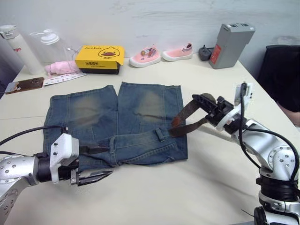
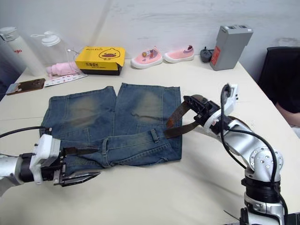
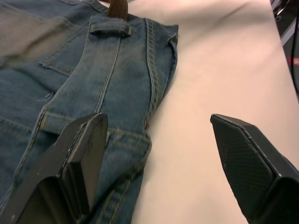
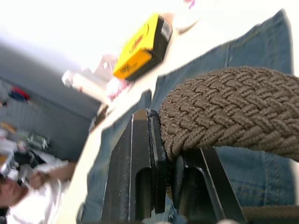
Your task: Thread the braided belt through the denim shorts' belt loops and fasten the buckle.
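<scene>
Left fingers [image 1: 93, 164] spread at denim shorts [image 1: 117, 122]; right fingers [image 1: 205, 104] pinching braided belt [image 1: 185, 117].

Rough woven braided belt [image 4: 233, 112], faded matt denim shorts [image 1: 117, 122], smooth table [image 1: 197, 187].

denim shorts [image 1: 117, 122] mid-table, braided belt [image 1: 187, 117] at their right, box [image 1: 100, 58] behind

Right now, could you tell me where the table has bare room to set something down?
The near strip of table between the denim shorts and the table's front edge is bare between the left gripper and right arm. Another bare band runs between the shorts and the pink shoes. The far left is crowded: bottles, yellow box.
</scene>
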